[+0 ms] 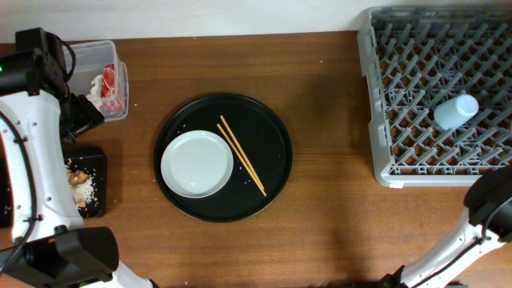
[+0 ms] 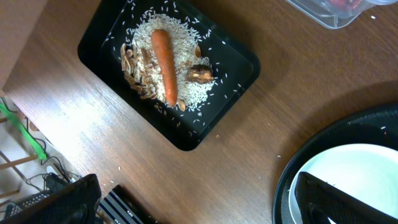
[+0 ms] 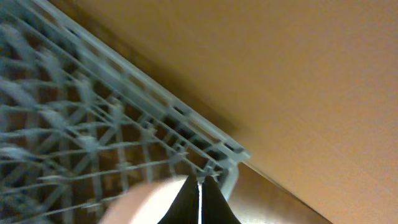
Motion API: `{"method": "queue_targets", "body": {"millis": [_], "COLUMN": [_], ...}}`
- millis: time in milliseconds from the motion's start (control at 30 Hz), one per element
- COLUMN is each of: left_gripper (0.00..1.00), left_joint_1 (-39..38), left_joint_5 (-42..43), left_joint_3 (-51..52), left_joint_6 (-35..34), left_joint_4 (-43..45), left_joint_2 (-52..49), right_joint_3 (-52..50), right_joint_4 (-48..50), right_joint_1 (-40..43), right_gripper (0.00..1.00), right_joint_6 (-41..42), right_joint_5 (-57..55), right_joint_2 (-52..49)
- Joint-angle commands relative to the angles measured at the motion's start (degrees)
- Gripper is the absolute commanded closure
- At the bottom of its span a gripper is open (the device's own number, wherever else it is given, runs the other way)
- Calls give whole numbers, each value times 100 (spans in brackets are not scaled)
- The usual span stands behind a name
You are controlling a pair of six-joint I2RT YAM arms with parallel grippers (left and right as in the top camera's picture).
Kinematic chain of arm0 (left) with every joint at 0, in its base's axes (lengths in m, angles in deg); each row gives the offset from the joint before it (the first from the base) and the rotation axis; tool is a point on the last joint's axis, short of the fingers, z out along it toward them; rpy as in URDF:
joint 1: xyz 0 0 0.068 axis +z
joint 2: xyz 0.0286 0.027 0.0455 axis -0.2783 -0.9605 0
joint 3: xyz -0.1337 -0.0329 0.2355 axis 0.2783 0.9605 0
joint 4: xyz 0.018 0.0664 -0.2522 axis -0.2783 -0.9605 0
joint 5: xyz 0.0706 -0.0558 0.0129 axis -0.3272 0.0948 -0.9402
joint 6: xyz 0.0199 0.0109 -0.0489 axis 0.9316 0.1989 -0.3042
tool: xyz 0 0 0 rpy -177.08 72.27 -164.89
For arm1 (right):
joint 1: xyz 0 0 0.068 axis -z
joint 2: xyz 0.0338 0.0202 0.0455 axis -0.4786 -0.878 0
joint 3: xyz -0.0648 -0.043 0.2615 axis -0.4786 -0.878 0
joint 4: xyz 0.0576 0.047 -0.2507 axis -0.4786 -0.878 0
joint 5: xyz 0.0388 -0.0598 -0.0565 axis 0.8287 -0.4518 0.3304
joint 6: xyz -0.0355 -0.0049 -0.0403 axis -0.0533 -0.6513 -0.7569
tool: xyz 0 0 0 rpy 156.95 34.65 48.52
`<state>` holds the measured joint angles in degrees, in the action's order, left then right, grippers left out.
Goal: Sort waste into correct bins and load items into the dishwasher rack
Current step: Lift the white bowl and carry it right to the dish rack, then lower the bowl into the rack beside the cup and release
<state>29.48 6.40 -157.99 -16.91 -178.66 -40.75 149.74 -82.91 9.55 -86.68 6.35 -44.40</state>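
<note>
Wooden table [image 1: 328,216], overhead view taken as the dial. Centre: large round black tray [image 1: 272,128], holding a round white bowl [image 1: 198,164] in its 8 o'clock portion and two wooden chopsticks [image 1: 242,154] lying side by side, running from the tray's 12 o'clock toward 5 o'clock, just beside the bowl. At 10 o'clock: clear plastic tub [image 1: 118,60], containing a red snack wrapper [image 1: 112,82] and a crumpled white tissue [image 1: 97,86]. At 8 to 9 o'clock: flat black rectangular tray [image 2: 239,59], holding a bed of pale rice [image 2: 186,87] with an orange carrot [image 2: 165,65] laid on top and brown food bits [image 2: 200,73] alongside; loose grains are scattered over the tray floor. At 2 to 3 o'clock: grey dishwasher rack [image 1: 400,48] with upright pegs; a light-blue cup [image 1: 456,110] rests among the pegs at about 4 o'clock of the rack's middle. Left gripper [image 2: 196,186]: fingers spread wide, nothing between them, above the edge of the flat tray. Right gripper [image 3: 199,202]: fingers pressed together with only a thin seam showing, next to a corner of the rack; a pale blurred shape sits beside them, too indistinct to identify.
</note>
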Motion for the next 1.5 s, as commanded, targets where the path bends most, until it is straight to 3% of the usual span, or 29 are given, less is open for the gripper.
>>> {"method": "queue_targets", "body": {"millis": [0,300,333,400,467,500,533,633,767,967,1300,1467], "left_gripper": [1,1,1,1,1,1,1,1,1,1,1,1], "left_joint_1": [24,24,24,24,24,24,24,24,24,24,24,24], "left_joint_5": [-20,-20,-20,-20,-20,-20,-20,-20,-20,-20,-20,-20], "left_joint_3": [-15,-15,-15,-15,-15,-15,-15,-15,-15,-15,-15,-15], "left_joint_6": [-68,-68,-68,-68,-68,-68,-68,-68,-68,-68,-68,-70], "left_joint_4": [-4,-7,-7,-4,-4,-4,-4,-4,-4,-4,-7,-4], "left_joint_2": [74,74,72,72,74,74,74,74,74,74,72,74], "right_joint_3": [74,76,81,87,87,87,87,83,52,-151,-1027,-1147], "right_joint_4": [-2,-214,-262,-345,-490,-581,-649,-872,-1307,-1578,-1182,-1056], "right_joint_1": [7,-184,-223,-284,-330,-348,-365,-369,-369,-374,-365,-363], "right_gripper": [95,94,87,60,42,5,2,0,14,18,25,47], "right_joint_6": [-66,356,448,444,442,442,444,442,90,96,98,101], "right_joint_5": [-249,348,446,876,1611,2061,2321,2944,2966,2428,1773,1764], "right_joint_2": [-402,-393,-291,-96,116,219,280,334,101,-221,-227,-227]}}
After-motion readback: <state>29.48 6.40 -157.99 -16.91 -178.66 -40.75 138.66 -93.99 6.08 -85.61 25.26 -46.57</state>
